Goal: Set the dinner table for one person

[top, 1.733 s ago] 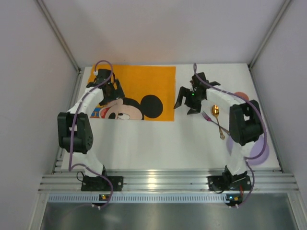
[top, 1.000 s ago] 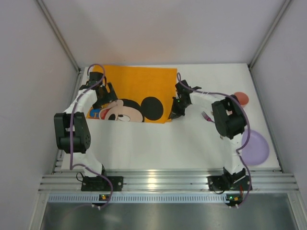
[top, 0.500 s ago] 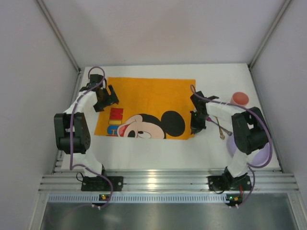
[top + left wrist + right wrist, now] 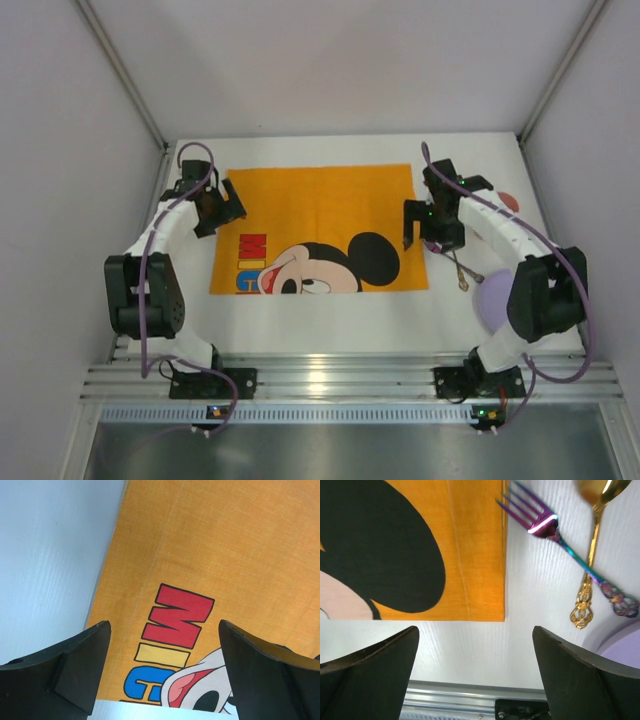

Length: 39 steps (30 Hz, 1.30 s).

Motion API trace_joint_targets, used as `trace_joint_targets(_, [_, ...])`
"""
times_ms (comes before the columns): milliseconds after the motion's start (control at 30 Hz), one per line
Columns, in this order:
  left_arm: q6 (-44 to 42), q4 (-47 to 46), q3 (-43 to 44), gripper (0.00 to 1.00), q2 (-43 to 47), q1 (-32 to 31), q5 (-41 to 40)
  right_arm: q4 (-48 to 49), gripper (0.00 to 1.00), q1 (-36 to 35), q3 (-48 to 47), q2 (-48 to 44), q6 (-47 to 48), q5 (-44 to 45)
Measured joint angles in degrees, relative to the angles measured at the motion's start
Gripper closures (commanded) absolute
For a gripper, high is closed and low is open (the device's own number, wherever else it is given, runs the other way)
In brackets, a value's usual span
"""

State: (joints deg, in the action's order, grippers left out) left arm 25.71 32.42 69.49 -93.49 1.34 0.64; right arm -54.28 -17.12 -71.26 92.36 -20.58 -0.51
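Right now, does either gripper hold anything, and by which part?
Nothing is held. The left gripper and right gripper both stand open above the placemat edges.

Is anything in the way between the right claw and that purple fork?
Nothing visible. The right gripper hangs open over the right edge of the orange placemat, and the fork lies on the dinner table just beside that edge. Only the gold spoon crosses its handle, away from the tines.
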Motion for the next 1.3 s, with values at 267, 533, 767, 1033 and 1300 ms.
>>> trace_joint_targets(267, [1.42,-6.27,-5.99,0.01,6.1,0.0,0.94,-4.63,0.0,0.15,-8.0,-4.15,0.15,13.77])
trace_joint_targets(533, [1.6,-7.98,-6.01,0.03,4.59,-0.04,6.4,-5.7,0.08,4.94,-2.99,-0.83,0.42,13.79])
trace_joint_targets(767, [0.46,-8.09,-6.75,0.03,4.59,-0.04,7.28,-1.88,0.24,12.63,-0.11,2.75,0.11,9.51])
trace_joint_targets(1033, [-0.39,-8.02,-8.09,0.03,4.61,-0.04,7.26,2.43,0.33,10.19,0.37,5.03,0.98,4.7])
trace_joint_targets(1300, [-0.39,-8.07,-8.11,0.04,4.61,-0.04,7.28,5.25,0.37,8.31,2.89,7.26,1.44,4.33])
